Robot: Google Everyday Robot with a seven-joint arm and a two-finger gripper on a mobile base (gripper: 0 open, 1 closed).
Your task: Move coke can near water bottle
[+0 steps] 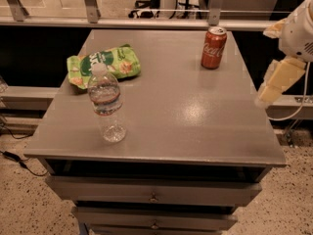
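Observation:
The coke can (213, 47), red with white script and a silver top, stands upright at the far right of the grey table (195, 131). The water bottle (106, 103), clear with a white cap and a pale label band, stands upright at the near left. My gripper (277, 81), pale cream, hangs off the table's right edge. It is to the right of the can, nearer to me than the can, and apart from it. It holds nothing that I can see.
A green snack bag (103, 64) lies at the left, just behind the bottle. A rail with metal posts (146, 22) runs behind the table. Drawers (154, 195) sit below the front edge. A cable (298, 112) hangs by the arm.

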